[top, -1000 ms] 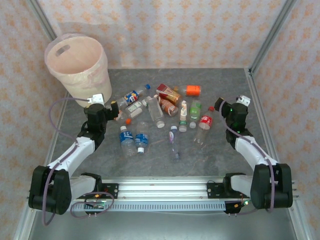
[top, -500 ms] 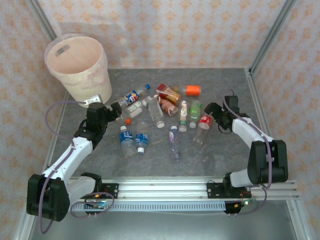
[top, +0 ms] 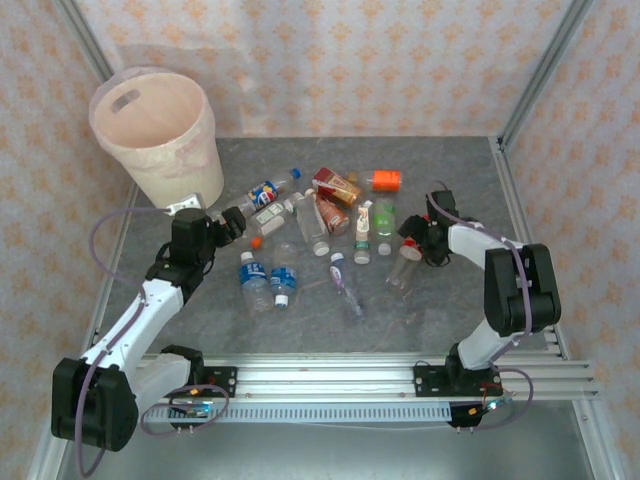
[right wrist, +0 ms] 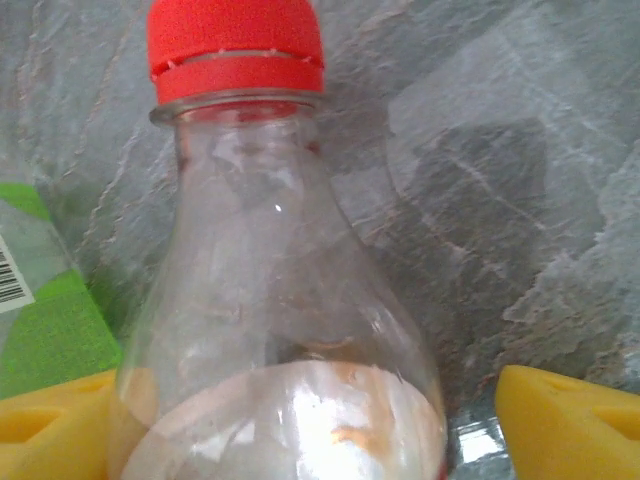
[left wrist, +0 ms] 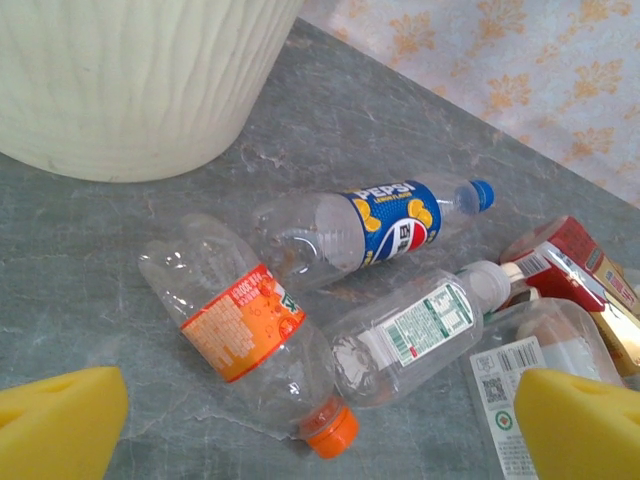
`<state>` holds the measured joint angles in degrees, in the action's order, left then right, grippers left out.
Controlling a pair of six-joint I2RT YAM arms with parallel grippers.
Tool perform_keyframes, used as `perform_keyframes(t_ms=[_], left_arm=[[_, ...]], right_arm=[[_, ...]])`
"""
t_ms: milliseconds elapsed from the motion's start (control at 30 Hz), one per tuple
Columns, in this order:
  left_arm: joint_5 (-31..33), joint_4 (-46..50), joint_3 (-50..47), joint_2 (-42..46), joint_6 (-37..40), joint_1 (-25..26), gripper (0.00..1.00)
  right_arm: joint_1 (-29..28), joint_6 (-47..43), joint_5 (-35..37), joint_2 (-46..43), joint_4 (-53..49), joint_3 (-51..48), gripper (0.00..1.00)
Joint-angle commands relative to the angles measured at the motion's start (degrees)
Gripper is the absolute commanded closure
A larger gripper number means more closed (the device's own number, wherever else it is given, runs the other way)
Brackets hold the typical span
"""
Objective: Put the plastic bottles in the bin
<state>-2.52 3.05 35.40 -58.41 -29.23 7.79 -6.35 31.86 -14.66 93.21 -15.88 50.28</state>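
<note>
The cream bin (top: 150,130) with its pinkish bag stands at the back left; its ribbed wall (left wrist: 130,80) is close by in the left wrist view. Several plastic bottles lie in the table's middle. My left gripper (top: 232,222) is open just right of the bin, its yellow pads (left wrist: 60,420) wide apart above an orange-label bottle (left wrist: 240,325), a Pepsi bottle (left wrist: 385,225) and a white-label bottle (left wrist: 420,325). My right gripper (top: 415,238) is open, straddling the neck end of a red-capped clear bottle (right wrist: 270,300), which also shows from above (top: 400,272).
Two blue-label bottles (top: 253,275) and a purple-capped bottle (top: 345,285) lie nearer the front. Red-brown plastic bottles (top: 335,188) and an orange bottle (top: 385,180) sit behind the heap. A green-label bottle (right wrist: 50,320) lies left of the red-capped one. Metal frame posts edge the table.
The right arm has swung in from the right edge and its gripper now straddles the red-capped bottle. Nearby bottles have shifted a little left. The left gripper has edged slightly right.
</note>
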Motion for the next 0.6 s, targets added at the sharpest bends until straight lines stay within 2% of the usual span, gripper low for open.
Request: perform_keyframes(t_ms=[0,133,267,367,467,567], left_arm=[[-1.34,1.32,-1.11,1.37,-1.07,0.62,0.00],[-2.77,-0.48,-1.47,0.62,-0.68,1.21,0.00],[-5.57,-1.21,-0.10,-0.12,0.70,2.71,0.00],[-6.98,-2.76,0.73,-0.36,0.93,5.30,0.00],[-8.82,-4.52,2.27,-1.91,1.38,8.74,0.00],[-9.93,-4.89,6.26,-6.11,3.51,14.28,0.00]], right_arm=[[0.00,2.21,4.68,0.63,2.47,-1.12,0.18],[-0.07,2.40,3.69,0.34,7.60,-2.99,0.30],[-0.13,2.40,4.38,-4.27,11.65,-5.14,0.41],[-0.07,1.64,3.51,-10.29,14.77,-6.96,0.42],[-0.39,0.31,-0.17,-16.18,17.86,-7.80,0.42],[-2.20,-0.73,-5.42,-21.70,21.87,-7.52,0.41]])
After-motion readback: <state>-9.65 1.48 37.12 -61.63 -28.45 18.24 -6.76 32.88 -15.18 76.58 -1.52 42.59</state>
